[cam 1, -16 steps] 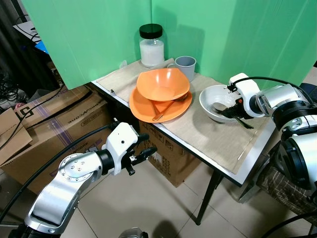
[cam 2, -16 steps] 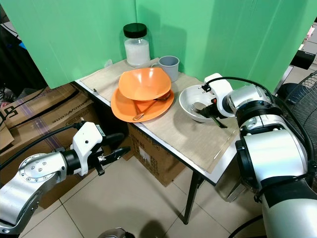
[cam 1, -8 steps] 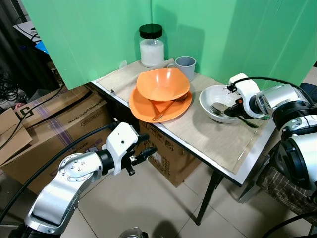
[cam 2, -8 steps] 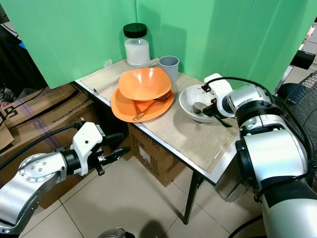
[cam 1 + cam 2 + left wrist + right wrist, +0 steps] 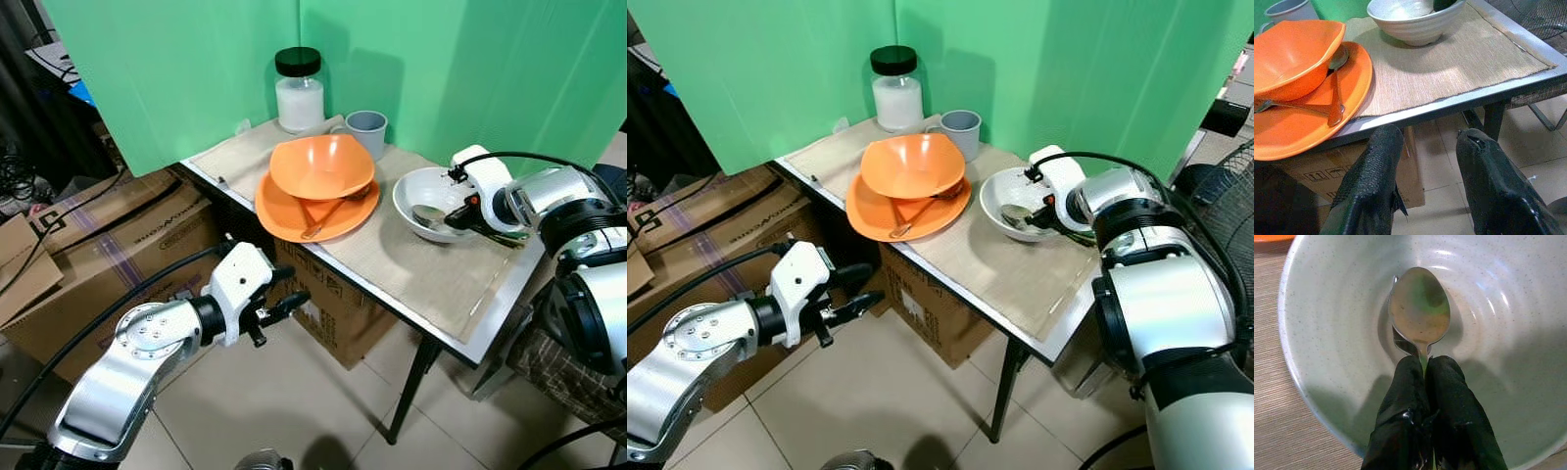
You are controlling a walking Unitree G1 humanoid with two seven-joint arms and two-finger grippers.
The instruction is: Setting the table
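Observation:
A white speckled bowl (image 5: 412, 192) stands on the woven placemat (image 5: 421, 274) at the table's right side. My right gripper (image 5: 466, 213) reaches over its rim, shut on the handle of a metal spoon (image 5: 1420, 308) whose head hangs inside the bowl. An orange bowl (image 5: 321, 164) rests on an orange plate (image 5: 284, 211) with a metal spoon (image 5: 328, 215) and a fork beside it. Behind them stand a grey mug (image 5: 367, 130) and a black-lidded jar (image 5: 299, 90). My left gripper (image 5: 292, 297) hangs open just off the table's front edge, with nothing between its fingers (image 5: 1371, 181).
A green screen (image 5: 431, 59) backs the table. Cardboard boxes (image 5: 88, 245) sit on the tiled floor at the left and under the table. A black table leg (image 5: 411, 387) stands near the front. A fan and cables lie at the far right and far left.
My right gripper has kept the spoon in about the same place in the bowl. The left arm has not moved.

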